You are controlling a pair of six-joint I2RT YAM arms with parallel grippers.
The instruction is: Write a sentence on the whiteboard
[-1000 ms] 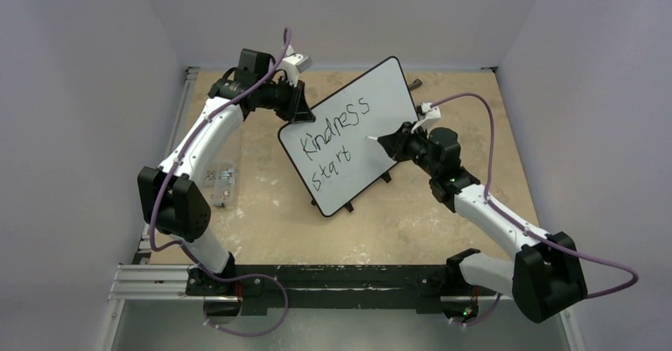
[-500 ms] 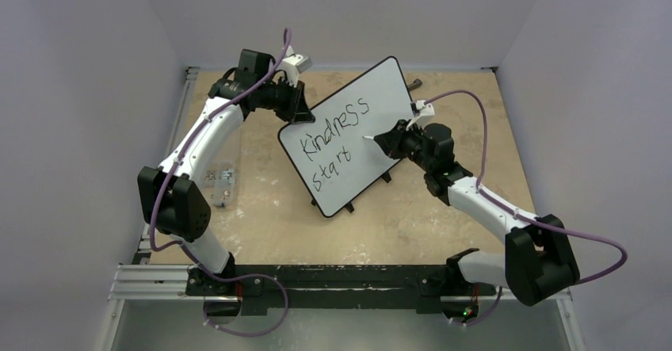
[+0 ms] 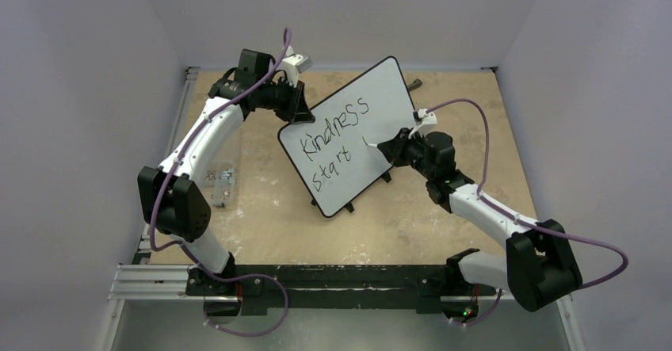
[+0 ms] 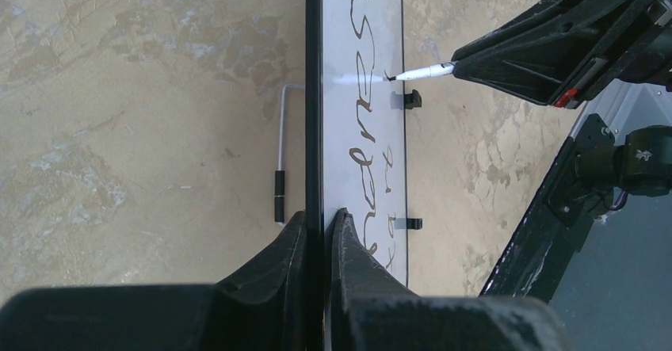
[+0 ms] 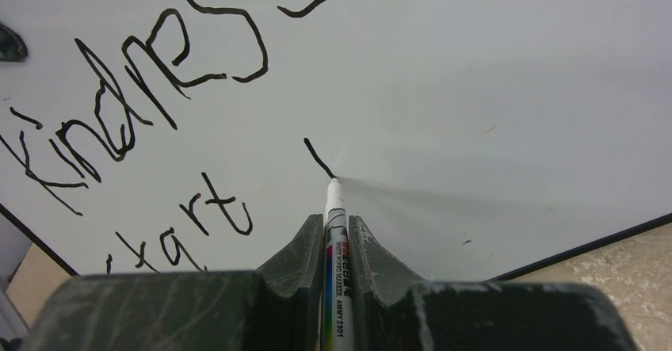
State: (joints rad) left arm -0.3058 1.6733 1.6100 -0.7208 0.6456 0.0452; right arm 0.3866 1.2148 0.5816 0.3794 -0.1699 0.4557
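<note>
Whiteboard (image 3: 387,96): large white board with a thin black rim and rounded corners. It stands propped at a slant on small black feet (image 3: 386,177), near the middle of the tan counter (image 3: 261,208), turned diagonally to the arms.

Sentence (image 3: 337,127): black handwriting in two lines on the left half of the board, "Kindness" above and "start" below. A short slanted stroke (image 5: 318,158) sits just right of "start" (a single line, no letter readable from it). The right half of the board is bare.

Left claw (image 4: 321,218): pinched narrow on the black rim of the board, one finger on the written face and one on the back. In the overhead view it grips the far left edge, near the corner beside the "K".

Right claw (image 5: 333,220): closed tight around a white marker (image 5: 334,264) with a coloured band on its barrel. The marker points out past the fingers, and its tip touches the board at the lower end of the short stroke.

Bent metal rod (image 4: 279,153): thin, with a dark sleeve at one end, lying on the counter just behind the board (seen from the left wrist only).

Small metal parts (image 3: 218,178): in a clear plastic box at the left edge of the counter, well apart from the board (too small to identify).
</note>
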